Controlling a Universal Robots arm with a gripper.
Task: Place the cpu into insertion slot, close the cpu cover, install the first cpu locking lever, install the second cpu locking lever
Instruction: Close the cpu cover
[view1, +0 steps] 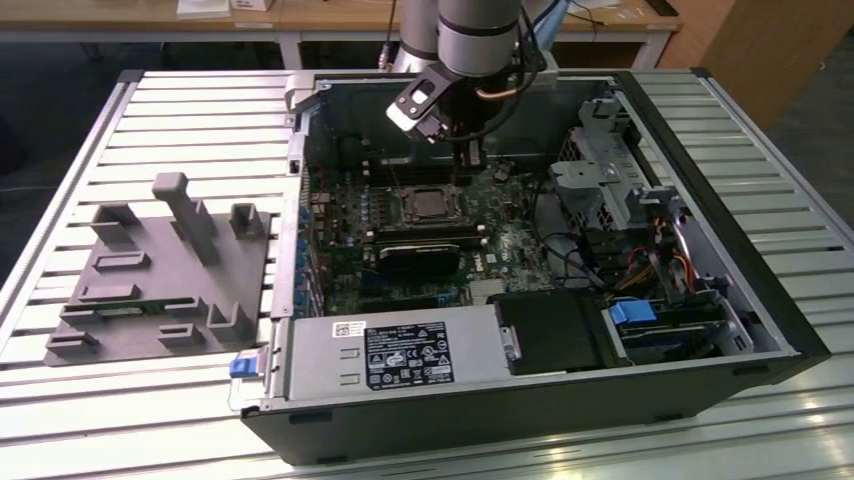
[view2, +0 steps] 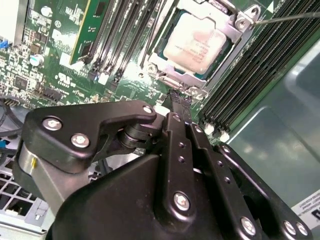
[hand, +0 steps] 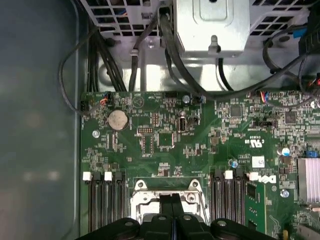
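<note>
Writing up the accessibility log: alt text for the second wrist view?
The cpu lies framed by the silver cpu cover; the black hand, fingers together, points at the cover's edge. Black memory slots flank it on the green motherboard.

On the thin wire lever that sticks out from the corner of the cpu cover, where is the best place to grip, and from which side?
Probably grip the wire lever on its free far part, away from the cpu cover. Come from above, one finger each side: it is a thin straight rod running over the memory slots, and the frame crowds its root.
</note>
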